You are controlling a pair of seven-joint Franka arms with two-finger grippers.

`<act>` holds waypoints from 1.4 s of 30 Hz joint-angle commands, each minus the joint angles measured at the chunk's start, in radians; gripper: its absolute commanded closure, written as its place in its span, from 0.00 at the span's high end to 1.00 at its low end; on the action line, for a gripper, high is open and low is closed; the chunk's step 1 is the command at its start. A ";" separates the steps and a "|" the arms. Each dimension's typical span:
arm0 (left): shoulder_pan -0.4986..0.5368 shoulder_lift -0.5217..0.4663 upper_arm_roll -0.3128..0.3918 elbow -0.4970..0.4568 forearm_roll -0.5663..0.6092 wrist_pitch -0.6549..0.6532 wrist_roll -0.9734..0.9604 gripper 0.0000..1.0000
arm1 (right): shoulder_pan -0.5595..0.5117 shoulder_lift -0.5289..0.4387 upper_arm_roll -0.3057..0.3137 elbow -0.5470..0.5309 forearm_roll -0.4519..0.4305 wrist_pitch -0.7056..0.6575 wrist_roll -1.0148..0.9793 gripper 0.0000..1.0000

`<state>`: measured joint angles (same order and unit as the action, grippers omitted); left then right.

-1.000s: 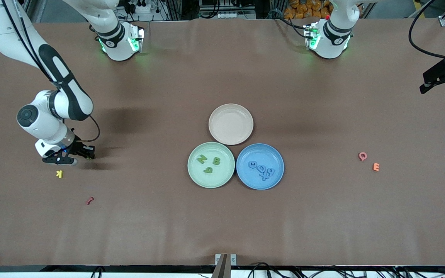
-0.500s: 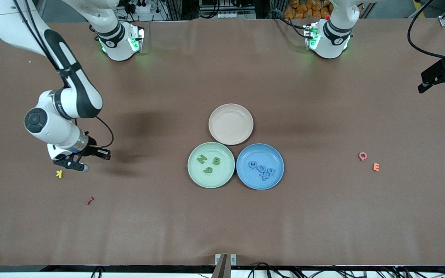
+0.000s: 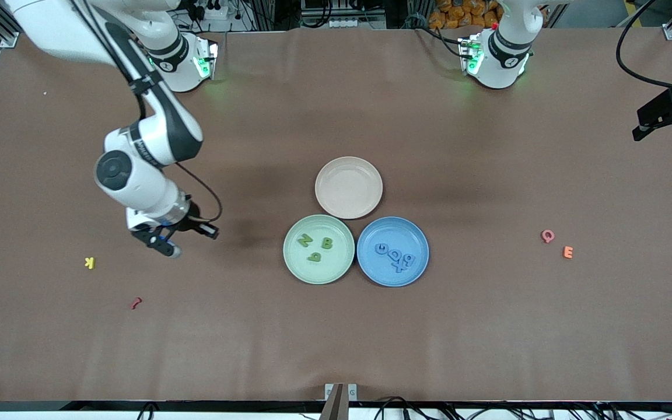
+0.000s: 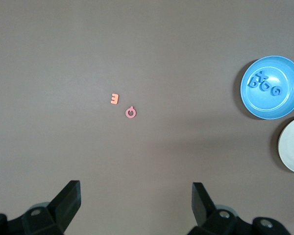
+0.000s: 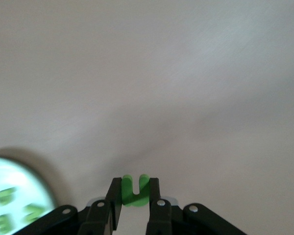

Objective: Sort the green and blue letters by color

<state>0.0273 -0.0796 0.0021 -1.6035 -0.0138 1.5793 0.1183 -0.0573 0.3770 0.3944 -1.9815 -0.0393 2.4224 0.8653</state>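
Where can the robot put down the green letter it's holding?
The green plate has bare room on its side nearer the front camera, below the three green letters. The white plate holds nothing. The blue plate is crowded with blue letters. The right hand, shut on the green u, is over bare table.

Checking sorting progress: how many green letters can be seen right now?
4. Three lie in the green plate: N, B and p. The fourth, a green u, is clamped in the right gripper over bare table toward the right arm's end.
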 commanded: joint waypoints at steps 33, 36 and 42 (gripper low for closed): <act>0.006 0.012 -0.030 0.025 0.015 -0.022 -0.032 1.00 | 0.343 0.339 0.020 0.392 -0.261 0.000 0.750 0.00; 0.006 0.021 -0.030 0.027 0.015 -0.022 -0.031 1.00 | 0.346 0.349 0.020 0.394 -0.263 0.004 0.750 0.15; 0.010 0.026 -0.030 0.025 0.017 -0.022 -0.029 1.00 | 0.349 0.356 0.020 0.400 -0.264 0.024 0.773 1.00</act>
<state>0.0280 -0.0681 -0.0193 -1.6026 -0.0138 1.5776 0.0964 0.2838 0.7125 0.4160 -1.6186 -0.2741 2.4425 1.5979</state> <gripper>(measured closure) 0.000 0.665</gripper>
